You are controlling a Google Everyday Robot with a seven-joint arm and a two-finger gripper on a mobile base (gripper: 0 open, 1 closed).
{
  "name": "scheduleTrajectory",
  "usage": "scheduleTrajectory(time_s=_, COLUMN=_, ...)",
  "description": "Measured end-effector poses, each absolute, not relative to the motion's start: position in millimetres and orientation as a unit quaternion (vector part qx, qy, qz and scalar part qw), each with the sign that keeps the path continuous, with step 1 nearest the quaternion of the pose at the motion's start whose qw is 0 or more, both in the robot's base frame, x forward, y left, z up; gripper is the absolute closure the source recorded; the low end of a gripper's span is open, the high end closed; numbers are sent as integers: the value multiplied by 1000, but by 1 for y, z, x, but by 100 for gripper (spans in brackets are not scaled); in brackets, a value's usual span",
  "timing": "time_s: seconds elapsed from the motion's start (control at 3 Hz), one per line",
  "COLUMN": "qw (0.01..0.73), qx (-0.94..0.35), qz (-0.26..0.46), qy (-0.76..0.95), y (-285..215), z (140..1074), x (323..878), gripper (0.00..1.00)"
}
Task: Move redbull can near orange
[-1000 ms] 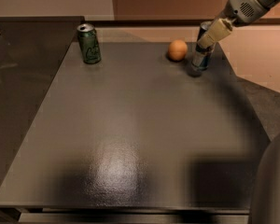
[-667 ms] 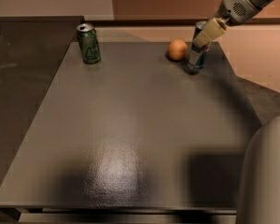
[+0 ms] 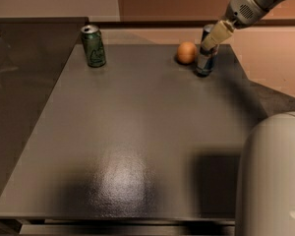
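Note:
The redbull can (image 3: 205, 62), slim and silver with dark blue panels, stands upright on the dark table (image 3: 137, 132) at the far right. The orange (image 3: 186, 52) lies just to its left, a small gap apart. My gripper (image 3: 214, 35) reaches in from the upper right and sits at the can's upper part, covering its top right side. The can's base rests on the table.
A shorter green can (image 3: 94, 45) stands at the table's far left corner. A pale rounded part of the robot (image 3: 273, 176) fills the lower right corner. The table's far edge runs close behind the redbull can.
The redbull can has shifted slightly left, closer to the orange, with the gripper still at it. The pale robot part at the lower right has grown larger in view.

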State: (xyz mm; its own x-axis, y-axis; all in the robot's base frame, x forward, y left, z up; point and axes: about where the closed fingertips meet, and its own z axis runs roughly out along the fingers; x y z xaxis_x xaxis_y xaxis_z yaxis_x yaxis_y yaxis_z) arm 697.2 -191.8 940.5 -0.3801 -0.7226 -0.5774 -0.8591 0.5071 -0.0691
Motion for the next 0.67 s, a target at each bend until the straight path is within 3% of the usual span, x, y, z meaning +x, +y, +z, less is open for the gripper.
scheduleTrajectory(time_s=0.67, qw=277, qx=-481, qz=127, qy=822, y=-186, z=931, x=707, gripper=10)
